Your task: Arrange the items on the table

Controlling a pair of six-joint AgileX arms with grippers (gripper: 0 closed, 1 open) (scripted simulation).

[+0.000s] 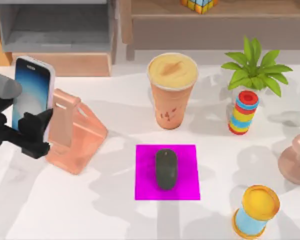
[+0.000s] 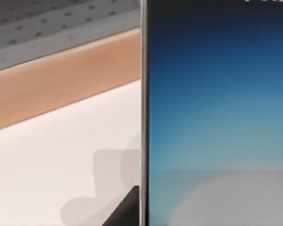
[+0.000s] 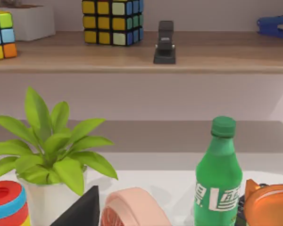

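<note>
While left tool grips smartphone, stand adjoins.

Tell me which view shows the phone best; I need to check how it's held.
The top view: the whole phone stands upright beside the pink stand, the left gripper at its lower edge. The left wrist view gives a close-up of its screen and silver edge.

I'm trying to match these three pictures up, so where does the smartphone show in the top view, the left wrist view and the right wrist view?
Top view: the smartphone stands at the table's left, held by the left gripper beside the pink stand.
Left wrist view: the smartphone is close up, its blue screen facing the camera.
Right wrist view: not in it.
Shared landmark: the white table and wooden ledge behind it.
</note>
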